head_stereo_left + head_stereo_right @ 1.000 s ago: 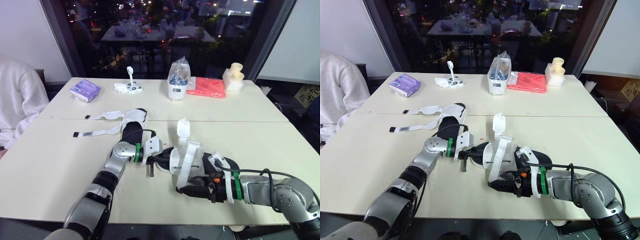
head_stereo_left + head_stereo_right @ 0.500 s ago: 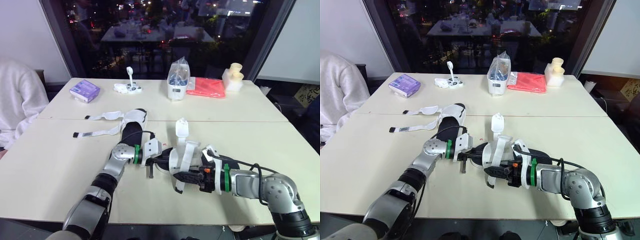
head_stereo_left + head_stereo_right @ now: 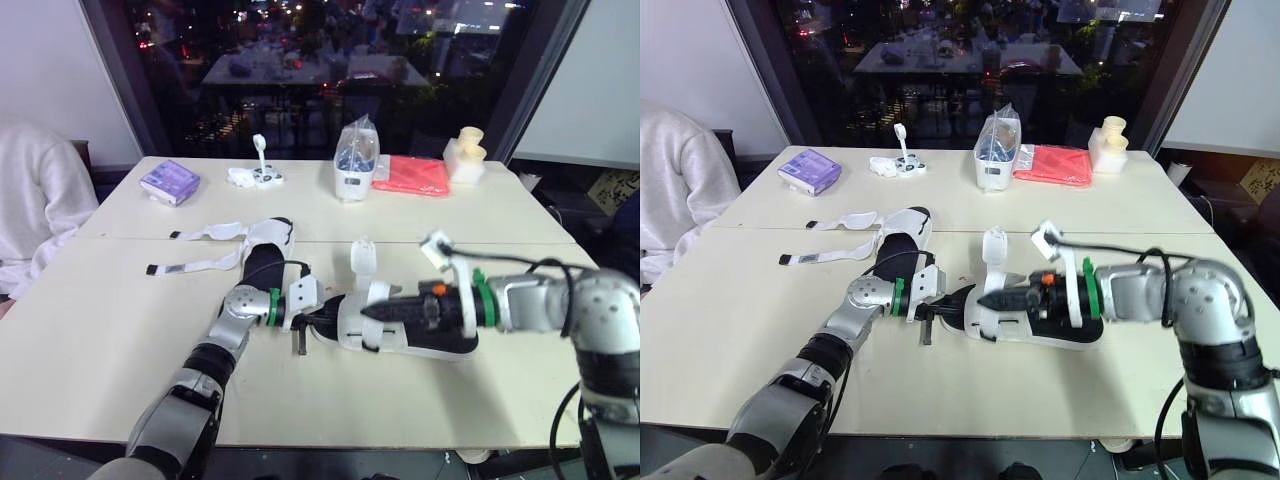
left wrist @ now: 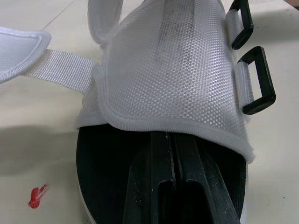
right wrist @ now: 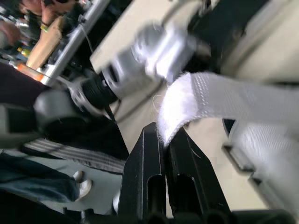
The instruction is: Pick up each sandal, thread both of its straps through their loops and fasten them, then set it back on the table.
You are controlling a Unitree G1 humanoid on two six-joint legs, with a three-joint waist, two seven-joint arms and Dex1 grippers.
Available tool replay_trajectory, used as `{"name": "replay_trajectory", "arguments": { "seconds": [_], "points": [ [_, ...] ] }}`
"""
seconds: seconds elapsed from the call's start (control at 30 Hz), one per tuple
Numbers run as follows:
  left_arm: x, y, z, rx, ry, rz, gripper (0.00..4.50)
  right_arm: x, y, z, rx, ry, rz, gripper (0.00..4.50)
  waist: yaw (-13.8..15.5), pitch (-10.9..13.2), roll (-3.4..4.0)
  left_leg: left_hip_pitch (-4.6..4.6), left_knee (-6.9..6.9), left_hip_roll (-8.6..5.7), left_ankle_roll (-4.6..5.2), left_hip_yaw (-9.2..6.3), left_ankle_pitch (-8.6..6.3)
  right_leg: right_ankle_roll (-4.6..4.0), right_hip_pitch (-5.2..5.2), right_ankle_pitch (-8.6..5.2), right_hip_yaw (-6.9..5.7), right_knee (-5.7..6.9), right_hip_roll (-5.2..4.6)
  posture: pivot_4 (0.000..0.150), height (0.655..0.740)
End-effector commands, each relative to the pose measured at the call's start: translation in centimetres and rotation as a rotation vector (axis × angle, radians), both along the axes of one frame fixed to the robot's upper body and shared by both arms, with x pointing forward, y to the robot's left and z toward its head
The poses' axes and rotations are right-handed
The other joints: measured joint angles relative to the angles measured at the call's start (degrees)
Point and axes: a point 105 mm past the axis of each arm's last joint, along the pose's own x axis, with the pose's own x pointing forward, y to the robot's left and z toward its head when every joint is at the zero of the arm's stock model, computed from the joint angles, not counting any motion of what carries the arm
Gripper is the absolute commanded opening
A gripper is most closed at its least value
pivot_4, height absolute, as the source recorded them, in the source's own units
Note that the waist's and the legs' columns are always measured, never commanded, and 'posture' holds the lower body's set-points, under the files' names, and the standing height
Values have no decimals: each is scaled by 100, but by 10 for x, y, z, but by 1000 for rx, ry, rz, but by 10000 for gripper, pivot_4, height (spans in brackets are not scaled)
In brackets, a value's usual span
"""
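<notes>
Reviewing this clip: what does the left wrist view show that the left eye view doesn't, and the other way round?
Left wrist view: close detail of the black-soled white sandal, its mesh weave and two black rectangular loops, both empty, plus a red speck on the cream table. Left eye view: the right gripper stretched over that sandal, a second black-and-white sandal with loose straps, a purple box, a red cloth. Both: the left gripper at the sandal's end, on the table.
</notes>
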Motion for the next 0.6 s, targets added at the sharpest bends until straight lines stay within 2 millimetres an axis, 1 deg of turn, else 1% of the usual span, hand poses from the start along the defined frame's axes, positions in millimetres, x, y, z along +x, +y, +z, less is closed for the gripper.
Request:
{"name": "replay_trajectory", "arguments": {
  "seconds": [0.03, 0.1, 0.2, 0.33, 0.47, 0.53, 0.6],
  "points": [
    [-4, -4, -7, 38, 6, -24, 0, 19, -15, 8, -32, 23, -48, 405, 4, 0, 0, -3, 0, -1, 0, 1, 0, 0, -2, 0, 0, 0, -2, 1500, 7400],
    [-5, -3, -8, 37, 6, -24, 0, 30, -21, 5, -47, 38, -73, 405, 1, 0, 0, -4, 0, -3, 1, 4, -1, 0, -3, 0, 0, -4, -5, 1500, 7400],
    [-7, 0, -11, 38, 10, -22, 0, 42, -29, -11, -70, 84, -92, 405, -5, 0, 0, -5, 0, -4, 4, 6, -2, 0, -3, 0, 0, -7, -7, 1500, 7400],
    [-7, 0, -11, 37, 13, -18, 0, 44, -32, -27, -113, 120, -71, 405, -6, 0, 1, -5, 0, -4, 4, 9, -2, 1, -8, 1, 1, -4, -8, 1500, 7400],
    [-8, 0, -11, 36, 13, -16, 0, 45, -33, -38, -139, 136, -57, 405, -5, -1, 1, -5, 0, -3, 3, 8, -2, 1, -9, 1, 0, -2, -7, 1500, 7400],
    [-8, 0, -11, 36, 13, -17, 0, 54, -36, -50, -185, 109, -95, 405, -10, -1, 2, -5, 0, -3, 3, 8, -3, 1, -9, 1, 0, -2, -8, 1500, 7400],
    [-8, -1, -11, 35, 12, -18, 0, 59, -37, -55, -203, 96, -113, 405, -14, -1, 2, -4, 0, -3, 3, 9, -3, 0, -9, 1, 0, -2, -9, 1500, 7400]
  ]
}}
